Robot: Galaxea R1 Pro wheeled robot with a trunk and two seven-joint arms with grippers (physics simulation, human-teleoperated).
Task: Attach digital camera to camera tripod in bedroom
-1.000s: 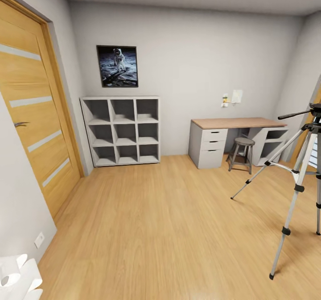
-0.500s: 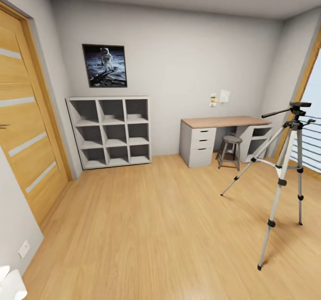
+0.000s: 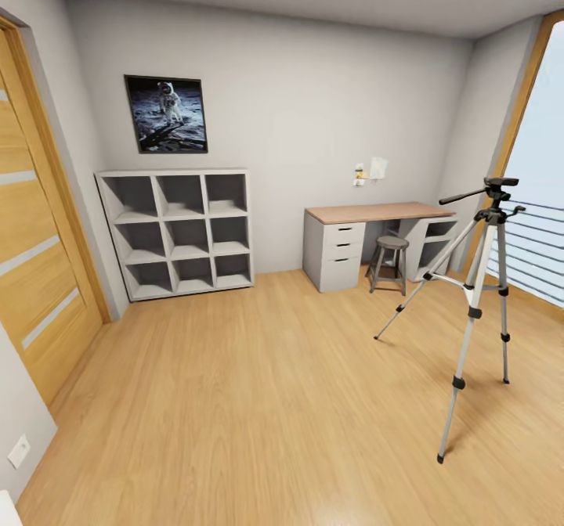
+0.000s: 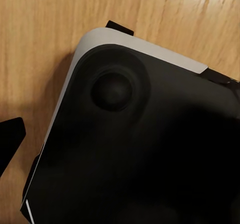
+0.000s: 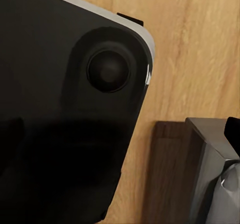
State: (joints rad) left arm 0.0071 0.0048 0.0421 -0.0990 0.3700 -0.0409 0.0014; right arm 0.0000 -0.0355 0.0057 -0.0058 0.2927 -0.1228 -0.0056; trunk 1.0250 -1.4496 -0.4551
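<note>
Bedroom: camera tripod (image 3: 475, 291) stands at 3 o'clock on the wood floor (image 3: 258, 401).
Table (image 3: 368, 214) and stool (image 3: 388, 261) behind it, apart. Hands' state cannot be told.

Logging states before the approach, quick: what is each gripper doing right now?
Left gripper: cannot be told; its wrist view looks down on the robot's dark base and wood floor.
Right gripper: cannot be told, same kind of view.
</note>
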